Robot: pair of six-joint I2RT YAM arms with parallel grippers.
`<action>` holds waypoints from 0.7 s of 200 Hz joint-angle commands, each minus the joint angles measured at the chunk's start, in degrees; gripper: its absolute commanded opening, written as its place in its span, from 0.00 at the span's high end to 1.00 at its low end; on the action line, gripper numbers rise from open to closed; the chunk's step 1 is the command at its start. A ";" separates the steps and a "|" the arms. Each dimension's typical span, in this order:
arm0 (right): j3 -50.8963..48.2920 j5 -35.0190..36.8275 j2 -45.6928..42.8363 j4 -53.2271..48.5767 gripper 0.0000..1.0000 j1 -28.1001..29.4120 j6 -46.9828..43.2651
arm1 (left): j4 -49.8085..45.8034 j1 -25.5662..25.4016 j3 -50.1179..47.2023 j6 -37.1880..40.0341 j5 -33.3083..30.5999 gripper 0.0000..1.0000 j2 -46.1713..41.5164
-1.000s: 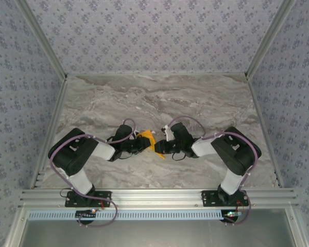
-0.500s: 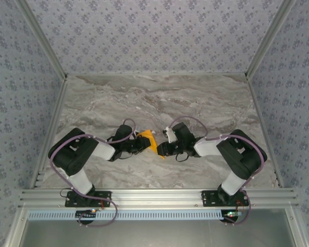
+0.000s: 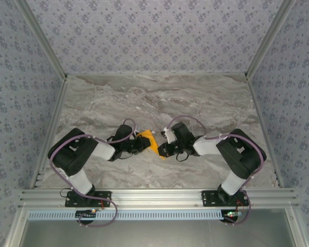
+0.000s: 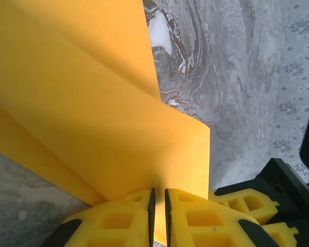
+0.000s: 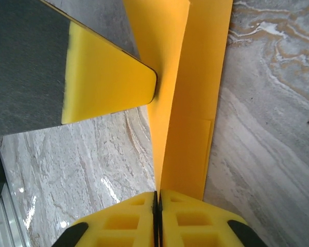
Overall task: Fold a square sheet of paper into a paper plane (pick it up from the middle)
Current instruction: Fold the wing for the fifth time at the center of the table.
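Orange folded paper [image 3: 148,140] was between the slightly open fingers of the left claw [image 4: 158,196] at nine o'clock and pinched tight by the right claw [image 5: 157,198] at three.

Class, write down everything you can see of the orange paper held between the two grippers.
The orange paper is thin, plain, bright and unmarked. It is folded: overlapping layers with straight creases show in both wrist views. It sits mid-table between the arms, with one edge between the left gripper's slightly open fingers and another pinched by the right gripper, which is shut on it. Whether it touches the marble table below cannot be told.
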 commanded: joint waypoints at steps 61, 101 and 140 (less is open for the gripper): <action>-0.20 -6.28 3.30 4.52 0.96 -2.03 3.90 | -1.61 -1.46 -1.75 2.78 -0.05 0.82 -7.62; -0.49 -9.50 5.27 8.55 0.97 -3.36 8.48 | -1.08 -3.56 -0.94 3.13 -1.01 0.82 -5.78; -0.50 -11.27 6.18 10.50 0.97 -4.39 11.06 | 0.04 -3.59 -0.09 3.22 -1.19 0.82 -3.66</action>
